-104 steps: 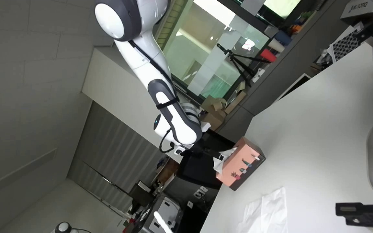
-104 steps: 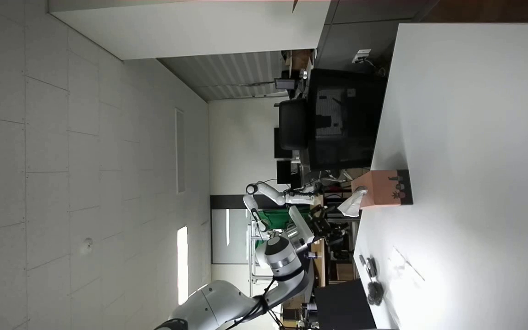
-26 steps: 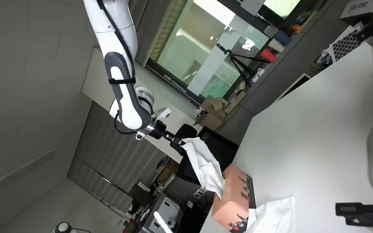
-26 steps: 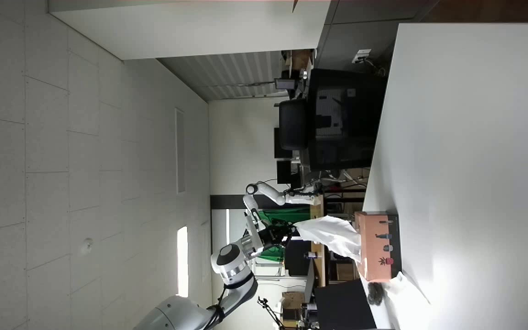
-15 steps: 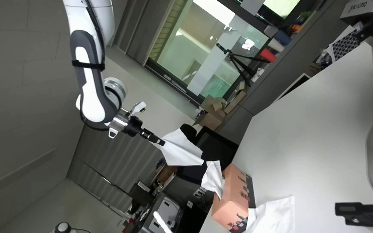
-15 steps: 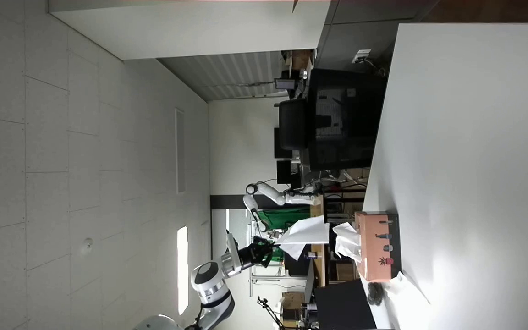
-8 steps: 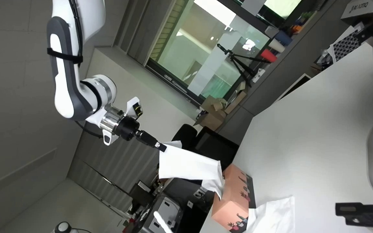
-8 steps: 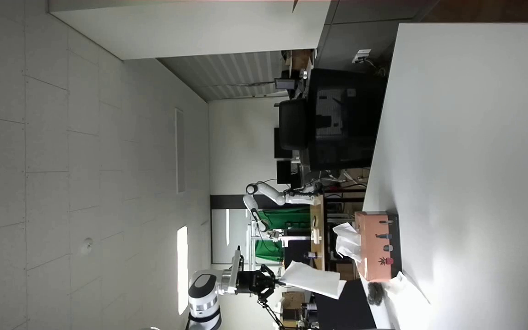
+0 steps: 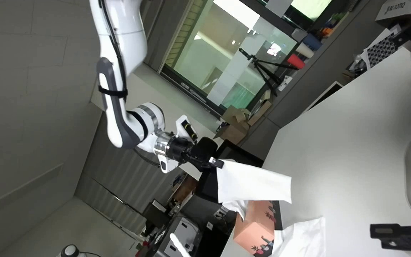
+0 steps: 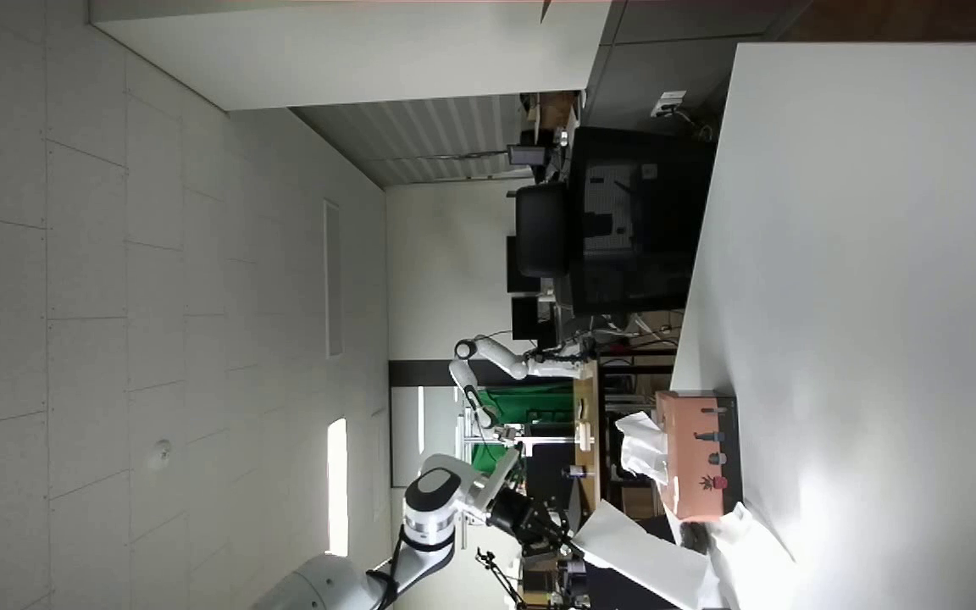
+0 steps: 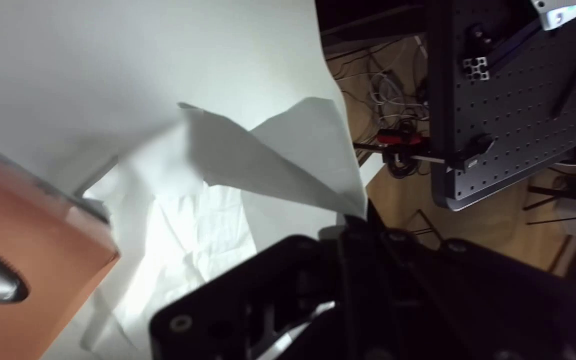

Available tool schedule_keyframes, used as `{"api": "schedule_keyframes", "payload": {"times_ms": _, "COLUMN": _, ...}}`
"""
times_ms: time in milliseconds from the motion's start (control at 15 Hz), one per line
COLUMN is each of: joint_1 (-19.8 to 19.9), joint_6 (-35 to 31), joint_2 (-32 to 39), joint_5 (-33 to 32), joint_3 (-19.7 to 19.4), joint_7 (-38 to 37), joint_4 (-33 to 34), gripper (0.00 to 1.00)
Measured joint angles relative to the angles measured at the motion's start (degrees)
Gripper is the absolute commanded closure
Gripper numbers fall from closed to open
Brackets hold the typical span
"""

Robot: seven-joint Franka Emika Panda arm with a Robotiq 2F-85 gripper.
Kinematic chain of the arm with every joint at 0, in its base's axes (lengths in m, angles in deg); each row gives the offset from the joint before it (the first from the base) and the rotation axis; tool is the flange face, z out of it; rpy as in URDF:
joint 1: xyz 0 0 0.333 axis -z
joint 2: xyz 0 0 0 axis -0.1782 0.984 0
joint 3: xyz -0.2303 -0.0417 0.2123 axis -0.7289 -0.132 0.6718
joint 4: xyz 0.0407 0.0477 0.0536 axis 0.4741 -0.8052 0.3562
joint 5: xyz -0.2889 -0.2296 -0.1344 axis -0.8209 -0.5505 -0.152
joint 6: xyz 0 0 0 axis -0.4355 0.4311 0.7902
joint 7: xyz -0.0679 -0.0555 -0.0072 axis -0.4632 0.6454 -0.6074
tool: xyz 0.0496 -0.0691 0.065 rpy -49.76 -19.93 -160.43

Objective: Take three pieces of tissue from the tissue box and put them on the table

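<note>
One tissue [image 9: 253, 182] hangs from gripper [image 9: 217, 163], probably by corner.

Tissue box [image 10: 684, 457] on the desk [image 10: 878, 254], near its edge; tissue tuft [image 10: 644, 445] partly inside the box; spread tissue [image 9: 303, 237] on the desk, just beside the box, right of it in the wrist view; held tissue [image 9: 253, 184] in the claw [image 9: 217, 162], before part of the box in an exterior view.

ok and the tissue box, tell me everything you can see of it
The tissue box is salmon-pink, rectangular, seemingly cardboard, with a dark lower band and printed potted plants. It stands upright on the table, white tissue poking from its top. A loose sheet lies beside it; whether they touch is unclear.
</note>
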Motion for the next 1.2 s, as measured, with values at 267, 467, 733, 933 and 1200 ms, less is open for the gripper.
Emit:
{"api": "schedule_keyframes", "payload": {"times_ms": 267, "joint_1": 1.7, "joint_6": 10.7, "joint_2": 9.3, "joint_5": 1.4, "joint_3": -0.4, "joint_7": 3.2, "joint_4": 6.2, "gripper": 1.0}}
{"api": "schedule_keyframes", "payload": {"times_ms": 467, "joint_1": 2.3, "joint_6": 18.0, "joint_2": 15.7, "joint_5": 2.2, "joint_3": -0.4, "joint_7": 4.8, "joint_4": 11.5, "gripper": 1.0}}
{"api": "schedule_keyframes", "payload": {"times_ms": 733, "joint_1": 2.1, "joint_6": 25.9, "joint_2": 22.8, "joint_5": 2.4, "joint_3": -0.1, "joint_7": 5.7, "joint_4": 18.1, "gripper": 1.0}}
{"api": "schedule_keyframes", "payload": {"times_ms": 933, "joint_1": 1.7, "joint_6": 29.2, "joint_2": 26.5, "joint_5": 2.4, "joint_3": 0.5, "joint_7": 5.9, "joint_4": 22.3, "gripper": 1.0}}
{"api": "schedule_keyframes", "payload": {"times_ms": 1200, "joint_1": 0.9, "joint_6": 28.3, "joint_2": 29.0, "joint_5": 2.3, "joint_3": 1.4, "joint_7": 7.5, "joint_4": 24.5, "gripper": 1.0}}
